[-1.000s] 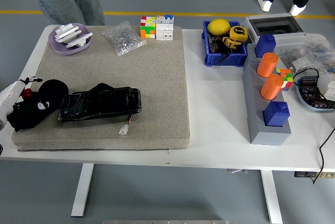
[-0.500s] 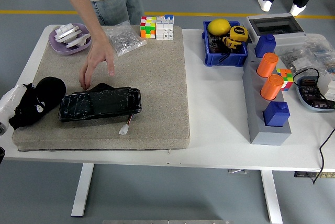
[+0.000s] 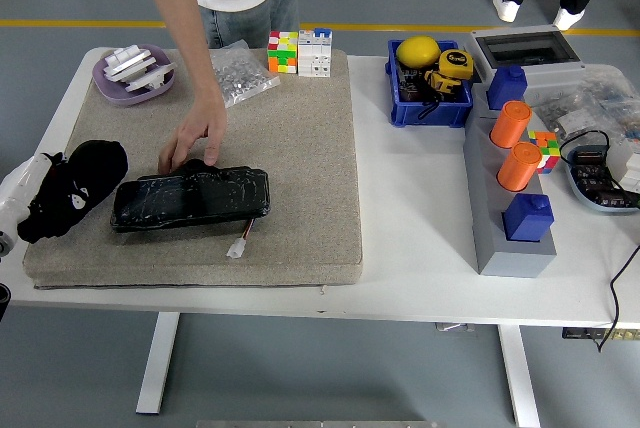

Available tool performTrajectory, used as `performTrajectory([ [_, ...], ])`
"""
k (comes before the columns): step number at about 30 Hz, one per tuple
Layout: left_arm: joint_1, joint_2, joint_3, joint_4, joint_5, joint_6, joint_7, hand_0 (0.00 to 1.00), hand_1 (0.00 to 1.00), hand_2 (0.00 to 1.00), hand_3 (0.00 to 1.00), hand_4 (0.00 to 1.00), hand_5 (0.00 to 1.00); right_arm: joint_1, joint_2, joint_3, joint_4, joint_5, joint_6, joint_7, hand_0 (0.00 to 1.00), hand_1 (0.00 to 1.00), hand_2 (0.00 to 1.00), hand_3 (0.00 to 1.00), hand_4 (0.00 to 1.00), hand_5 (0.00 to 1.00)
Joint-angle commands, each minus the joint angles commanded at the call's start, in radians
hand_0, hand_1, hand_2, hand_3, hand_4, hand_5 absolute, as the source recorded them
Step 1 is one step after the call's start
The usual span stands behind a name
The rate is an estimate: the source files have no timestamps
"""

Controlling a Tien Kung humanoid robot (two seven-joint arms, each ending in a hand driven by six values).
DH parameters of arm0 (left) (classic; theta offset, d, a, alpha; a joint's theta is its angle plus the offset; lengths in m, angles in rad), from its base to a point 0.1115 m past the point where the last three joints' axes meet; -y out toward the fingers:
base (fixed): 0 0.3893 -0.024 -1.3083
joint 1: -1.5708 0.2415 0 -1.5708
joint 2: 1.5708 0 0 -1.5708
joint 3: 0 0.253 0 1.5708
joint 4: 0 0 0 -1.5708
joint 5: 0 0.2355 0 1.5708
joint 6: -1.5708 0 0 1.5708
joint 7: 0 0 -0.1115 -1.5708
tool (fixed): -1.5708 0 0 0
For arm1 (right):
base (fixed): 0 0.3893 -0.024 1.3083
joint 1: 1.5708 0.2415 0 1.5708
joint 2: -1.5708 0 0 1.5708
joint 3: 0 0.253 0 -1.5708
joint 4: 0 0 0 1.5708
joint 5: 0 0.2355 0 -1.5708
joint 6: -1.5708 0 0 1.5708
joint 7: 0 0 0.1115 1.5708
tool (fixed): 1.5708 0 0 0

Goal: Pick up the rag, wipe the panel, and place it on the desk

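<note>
The black rag [image 3: 72,191] lies bunched on the left end of the grey mat [image 3: 300,138], beside the left end of the panel. The panel [image 3: 190,198] is a long black glossy slab lying across the mat, with a small white plug [image 3: 237,247] on wires at its front edge. A person's hand [image 3: 196,141] reaches down from the far side and rests on the panel's far edge, over a black lump there. My left hand [image 3: 14,191] shows only as a white bit at the picture's left edge, gripping the rag. My right arm is out of sight.
On the mat's far edge are a purple dish [image 3: 133,74] of white parts, a bag of small metal parts [image 3: 236,72] and two cubes [image 3: 299,52]. To the right stand a blue bin [image 3: 429,94], a grey rack [image 3: 508,188] with orange and blue pieces, and a cable [image 3: 625,278].
The person's arm came in from the top and set a hand on the panel's far edge. My left hand closed on the rag; the rag still lies bunched on the mat.
</note>
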Motion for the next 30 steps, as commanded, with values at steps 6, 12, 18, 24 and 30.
performTrajectory([
  [6, 0.056, -0.018, 0.035, -0.124, -0.072, -0.016, 0.024, 0.267, 0.246, 0.533, 0.435, 0.071, 0.002, 0.003, -0.002, 0.015, 0.0, -0.02, 0.001, 0.0, 0.759, 0.662, 0.669, 0.609, 0.998, 0.469],
  [12, 0.071, -0.049, 0.058, -0.163, -0.056, -0.013, 0.03, 0.267, 0.249, 0.532, 0.434, 0.074, 0.002, 0.004, 0.0, 0.025, 0.0, -0.025, 0.002, 0.001, 0.758, 0.66, 0.669, 0.609, 0.998, 0.469],
  [18, 0.067, -0.047, 0.06, -0.145, -0.044, -0.011, 0.029, 0.268, 0.251, 0.532, 0.434, 0.073, 0.002, 0.006, -0.002, 0.036, 0.0, -0.034, 0.0, 0.002, 0.759, 0.66, 0.669, 0.609, 0.998, 0.469],
  [24, 0.056, -0.048, 0.086, -0.163, -0.035, -0.009, 0.029, 0.268, 0.255, 0.532, 0.435, 0.079, 0.002, 0.004, -0.003, 0.02, 0.0, -0.016, 0.001, 0.002, 0.758, 0.661, 0.669, 0.609, 0.998, 0.469],
  [30, 0.038, -0.053, 0.143, -0.161, -0.033, -0.01, 0.031, 0.268, 0.255, 0.531, 0.436, 0.078, 0.002, 0.009, -0.006, 0.031, 0.0, -0.028, 0.005, 0.003, 0.757, 0.661, 0.669, 0.609, 0.998, 0.469],
])
